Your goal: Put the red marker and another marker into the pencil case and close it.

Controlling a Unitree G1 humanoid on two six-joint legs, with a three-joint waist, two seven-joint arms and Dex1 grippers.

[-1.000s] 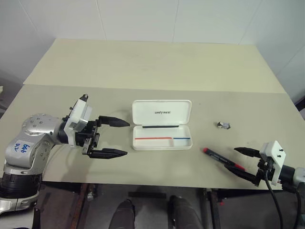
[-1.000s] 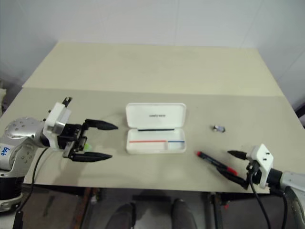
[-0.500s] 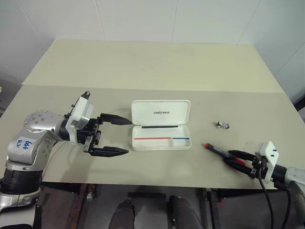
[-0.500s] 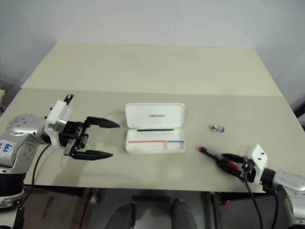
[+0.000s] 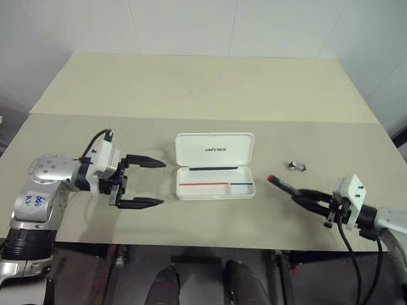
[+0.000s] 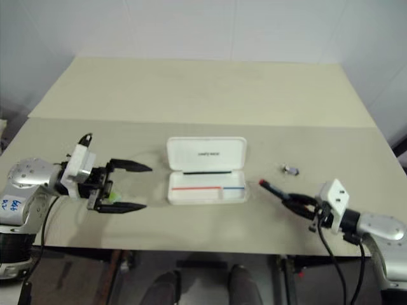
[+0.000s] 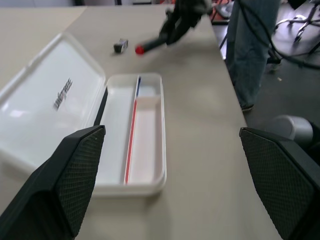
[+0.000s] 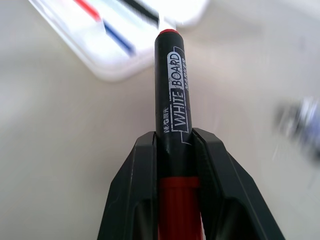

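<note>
Apparently only the right eye glimpses the green highlighter (image 6: 112, 197).

The inside of the raised lid of the white pencil case (image 5: 215, 150), at the centre of the table, carries small dark lettering reading "UNITREE". In the left wrist view the same word runs along the lid.

The black barrel of the red marker (image 8: 172, 105), clamped between the two black fingers of the right gripper (image 8: 172, 150), bears a white label. Large outlined capitals read "WHITE BOARD", with "MARKER" in smaller letters beside "BOARD". A short brand word sits beside "WHITE", reading "M&G".

At about 8 o'clock in the head views, the silver shell of the robot's left arm (image 5: 33, 200) has blue handwriting, roughly "646", with a second line that cannot be read.
</note>
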